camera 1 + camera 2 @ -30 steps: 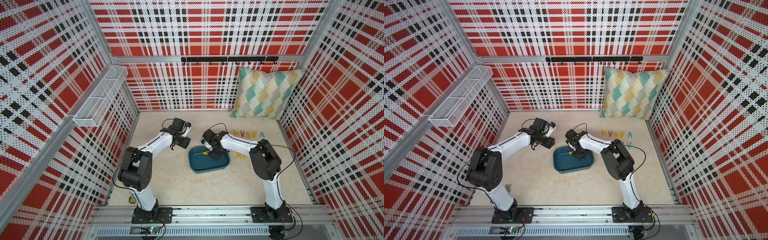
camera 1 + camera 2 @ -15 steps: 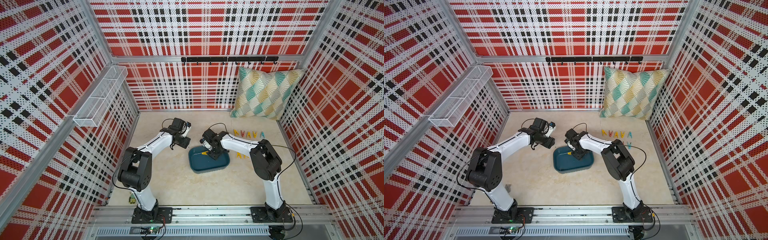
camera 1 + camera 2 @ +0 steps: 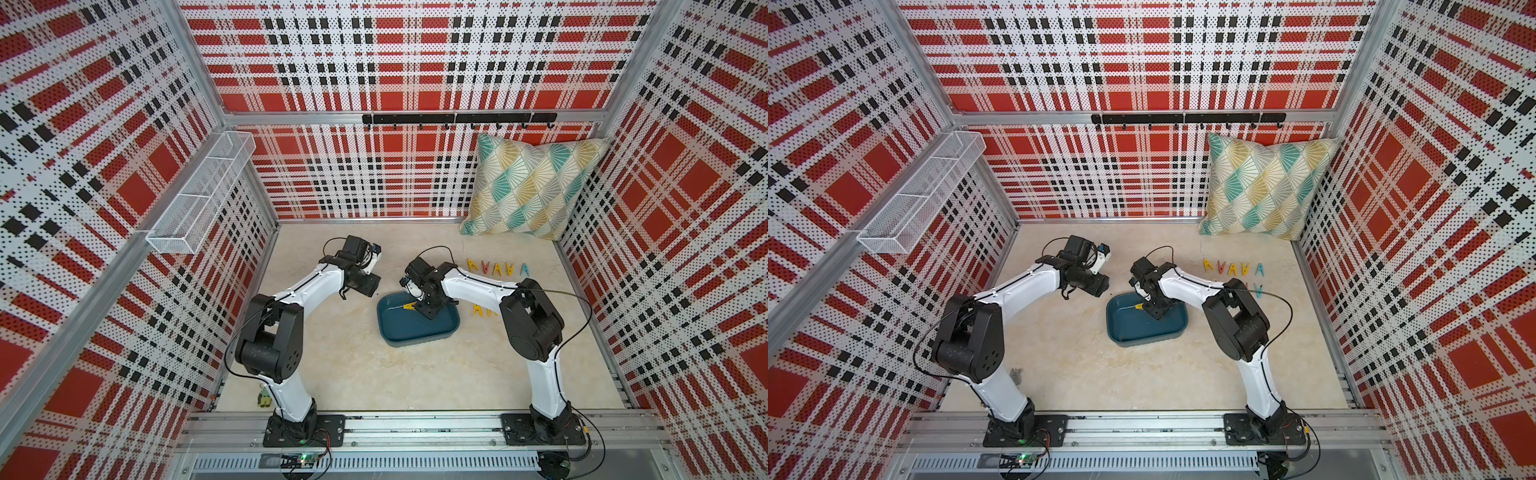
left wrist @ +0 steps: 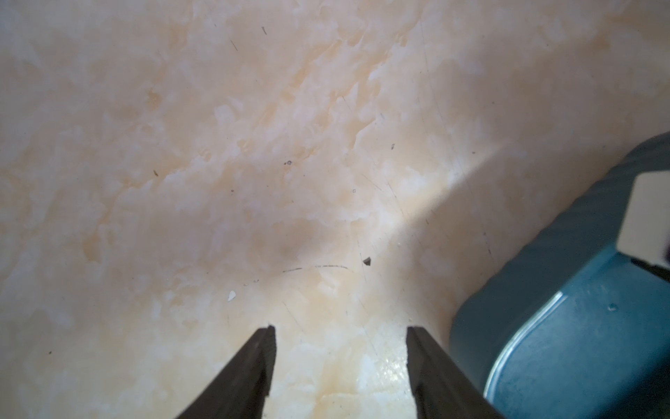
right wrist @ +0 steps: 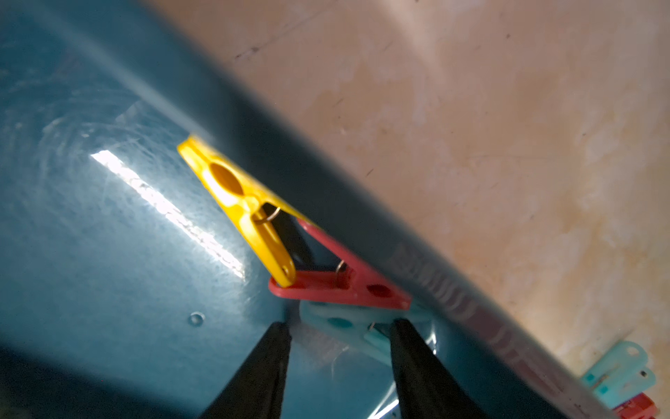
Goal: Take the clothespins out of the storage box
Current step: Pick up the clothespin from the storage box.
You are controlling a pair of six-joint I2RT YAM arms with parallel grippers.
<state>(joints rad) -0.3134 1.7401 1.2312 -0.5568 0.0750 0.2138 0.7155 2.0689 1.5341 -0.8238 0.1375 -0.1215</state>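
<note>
Teal plastic storage box (image 3: 399, 328) sits mid-table between the two arms, seen in both top views (image 3: 1129, 328).

Right gripper (image 5: 339, 326) is down inside the box, at the wall away from the arm bases. Its fingers (image 5: 268, 373) are spread and straddle a light blue clothespin (image 5: 337, 323) lying flat on the box floor. It is not pinched. I cannot tell whether either finger touches it.

Just past it a red clothespin (image 5: 344, 286) lies flat against the box wall. A yellow clothespin (image 5: 235, 196) lies beside it, the end of one leg resting on a leg of the red one. Those three are all I can make out in the box.

Left gripper (image 4: 340, 328) hangs over bare table (image 4: 253, 145), just beside a rounded corner of the box. Its fingers are apart with nothing between them.

Outside the box:
- A row of clothespins (image 3: 496, 269) lies side by side on the table toward the pillow (image 3: 532, 191). They are yellow and red, with one light blue at the end.
- A few more pegs (image 3: 482, 309) lie close to the box on the right arm's side, partly hidden by that arm.
- The right wrist view shows light blue pegs (image 5: 620, 373) on the table just outside the wall, with a red one touching them.
</note>
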